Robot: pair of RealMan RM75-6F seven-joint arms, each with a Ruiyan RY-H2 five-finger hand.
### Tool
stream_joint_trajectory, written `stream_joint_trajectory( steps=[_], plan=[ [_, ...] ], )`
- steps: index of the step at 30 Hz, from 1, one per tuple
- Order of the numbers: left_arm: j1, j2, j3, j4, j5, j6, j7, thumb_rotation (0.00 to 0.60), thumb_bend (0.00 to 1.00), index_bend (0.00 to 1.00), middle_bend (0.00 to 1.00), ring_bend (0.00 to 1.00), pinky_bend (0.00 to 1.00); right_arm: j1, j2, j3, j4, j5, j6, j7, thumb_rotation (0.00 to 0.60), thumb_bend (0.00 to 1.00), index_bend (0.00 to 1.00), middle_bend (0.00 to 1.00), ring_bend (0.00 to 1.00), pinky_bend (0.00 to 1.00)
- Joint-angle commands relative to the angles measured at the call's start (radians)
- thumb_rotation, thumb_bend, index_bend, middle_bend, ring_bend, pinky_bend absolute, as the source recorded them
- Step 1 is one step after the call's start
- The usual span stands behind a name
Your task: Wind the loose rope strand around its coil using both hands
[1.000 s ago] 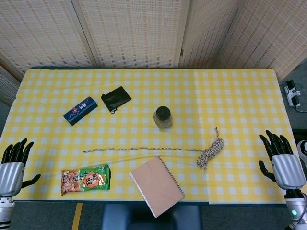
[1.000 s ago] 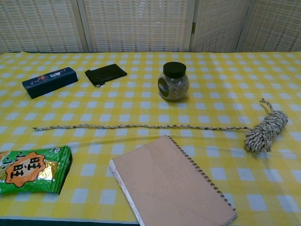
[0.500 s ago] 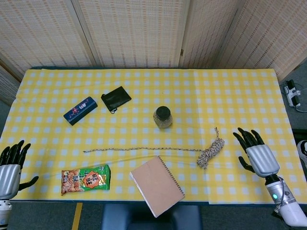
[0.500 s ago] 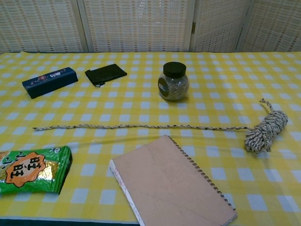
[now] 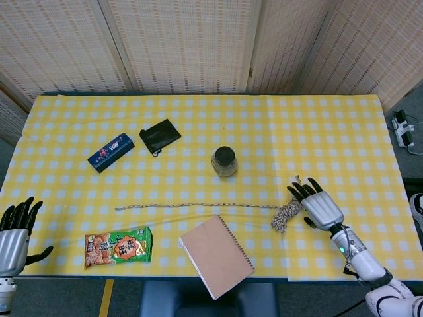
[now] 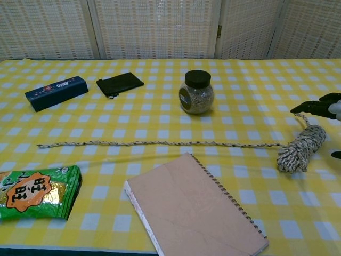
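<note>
Speckled cord forms the white-and-brown rope coil (image 5: 289, 210) near the table's right front edge; its loose strand (image 5: 192, 206) trails left. Right hand (image 5: 317, 207), fingers spread, hovers just beside it, positioned to grasp; left hand (image 5: 14, 232) spread, idle at the left front corner

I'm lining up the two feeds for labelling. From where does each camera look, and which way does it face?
Head view: high above the near edge, looking steeply down on the whole table; shows the left hand at the near left corner and the right hand beside the rope coil.
Chest view: low at the near edge, looking across the table toward the screens; only the right hand's fingertips enter at the right edge.
Shared: coil, loose strand, jar, notebook, snack bag.
</note>
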Motion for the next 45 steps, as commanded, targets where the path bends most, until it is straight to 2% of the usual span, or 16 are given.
stream_joint_trajectory(
  steps=[1,3,14,24,34,40,45],
  plan=[
    [0.000,-0.001,0.001,0.001,-0.003,-0.004,0.000,0.600,0.13,0.08,0.04,0.06,0.00,0.023,-0.026,-0.001,0.033,0.008,-0.019,0.004,0.600,0.31,0.00,0.13,0.18,0.00],
    [0.000,-0.001,0.001,0.002,-0.004,-0.006,-0.002,0.600,0.13,0.08,0.04,0.06,0.00,0.030,-0.034,-0.004,0.049,0.004,-0.021,0.011,0.600,0.31,0.02,0.15,0.20,0.00],
    [0.000,-0.006,0.001,0.006,-0.006,-0.011,-0.008,0.600,0.13,0.09,0.04,0.06,0.00,0.052,-0.061,-0.036,0.108,-0.051,0.013,0.072,0.600,0.31,0.28,0.28,0.30,0.08],
    [0.003,-0.009,0.003,0.012,-0.006,-0.013,-0.017,0.600,0.13,0.10,0.04,0.06,0.00,0.055,-0.080,-0.055,0.148,-0.069,0.043,0.097,0.600,0.31,0.37,0.34,0.35,0.11],
    [0.005,-0.010,0.003,0.021,-0.005,-0.010,-0.024,0.600,0.13,0.11,0.04,0.06,0.00,0.062,-0.108,-0.068,0.190,-0.080,0.057,0.132,0.600,0.31,0.48,0.42,0.42,0.24],
    [-0.004,-0.013,-0.005,0.034,0.012,-0.004,-0.039,0.600,0.13,0.15,0.09,0.10,0.01,0.067,-0.111,-0.069,0.198,-0.082,0.063,0.160,0.600,0.40,0.59,0.50,0.53,0.38],
    [-0.036,-0.010,-0.019,0.042,0.064,0.000,-0.068,0.600,0.13,0.19,0.17,0.17,0.07,0.072,-0.089,-0.067,0.165,-0.099,0.092,0.190,0.600,0.47,0.65,0.54,0.59,0.46]
  ],
)
